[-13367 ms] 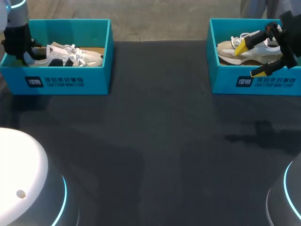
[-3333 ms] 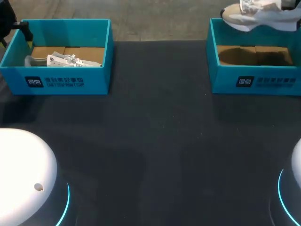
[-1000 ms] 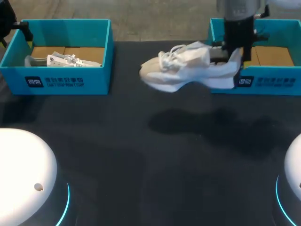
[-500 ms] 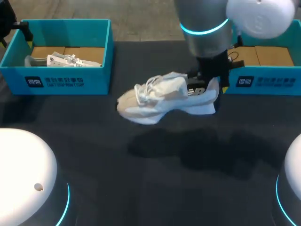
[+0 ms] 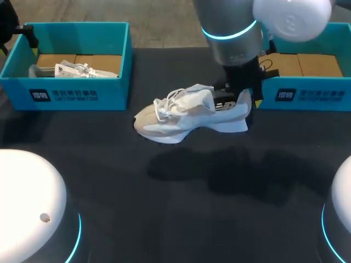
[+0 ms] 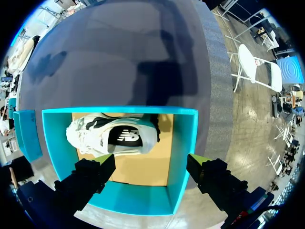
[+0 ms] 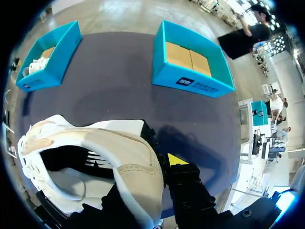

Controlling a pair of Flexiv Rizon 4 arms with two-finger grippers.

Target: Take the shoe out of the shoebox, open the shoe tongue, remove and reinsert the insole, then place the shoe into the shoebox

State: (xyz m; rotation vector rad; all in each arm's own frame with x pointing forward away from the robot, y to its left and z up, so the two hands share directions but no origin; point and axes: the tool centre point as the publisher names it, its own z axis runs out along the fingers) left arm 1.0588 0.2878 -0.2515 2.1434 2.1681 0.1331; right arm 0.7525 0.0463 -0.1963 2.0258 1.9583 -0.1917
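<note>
Beige shoe [image 5: 189, 115], heel clamped between right jaws, held above black table [image 5: 175, 219]

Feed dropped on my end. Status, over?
Right tool shut on shoe heel, lifted over table. Left tool open over left box, other shoe inside. Nothing in the way.

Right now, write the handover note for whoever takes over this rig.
Right gripper: shut on the beige shoe at its heel, held above mid-table.
Left gripper: open, over the left shoebox, second shoe inside.
Right shoebox: empty.
Done: shoe out of box.
To do: set it down, open tongue, pull and refit insole, return it to the box.
</note>
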